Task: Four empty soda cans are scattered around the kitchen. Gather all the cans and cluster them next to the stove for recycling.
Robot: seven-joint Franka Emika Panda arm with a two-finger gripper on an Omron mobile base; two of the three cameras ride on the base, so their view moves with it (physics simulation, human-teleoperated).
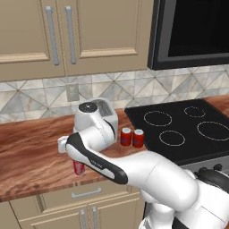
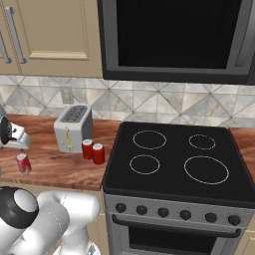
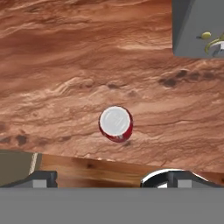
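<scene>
While the arm reaches out over the wooden counter point(image 1: 31, 147) left of the stove point(image 2: 174, 159), the gripper point(image 3: 98, 177) hangs above a lone red can point(image 3: 115, 124), jaws spread wide, nothing held.

Key relation: in the hand view the can sits near centre, silvery top facing the camera, just ahead of the two finger tips. Its long axis is vertical, i.e. roughly in line with the gripper's approach axis. Judgement: the next move is a straight descent w/ a slight shift forward so the jaws straddle the can body; no big rotation seems needed.

Can location: upright on the counter near its front edge, left of the toaster point(image 2: 73, 127), well apart from the stove. In the left base view it shows at point(image 1: 79, 167), partly hidden behind the forearm; in the right base view at point(image 2: 23, 163).

Surroundings:
- Two more red cans point(image 2: 93, 150) stand touching or nearly so, just beside the stove's left edge, in front of the toaster. Judged already delivered.
- Toaster corner shows at the top right of the hand view, apart from the target can.
- Nothing stands betw. gripper and can.

Risk: the can is near the counter's front edge; an off-centre closure could tip it over the edge.
</scene>
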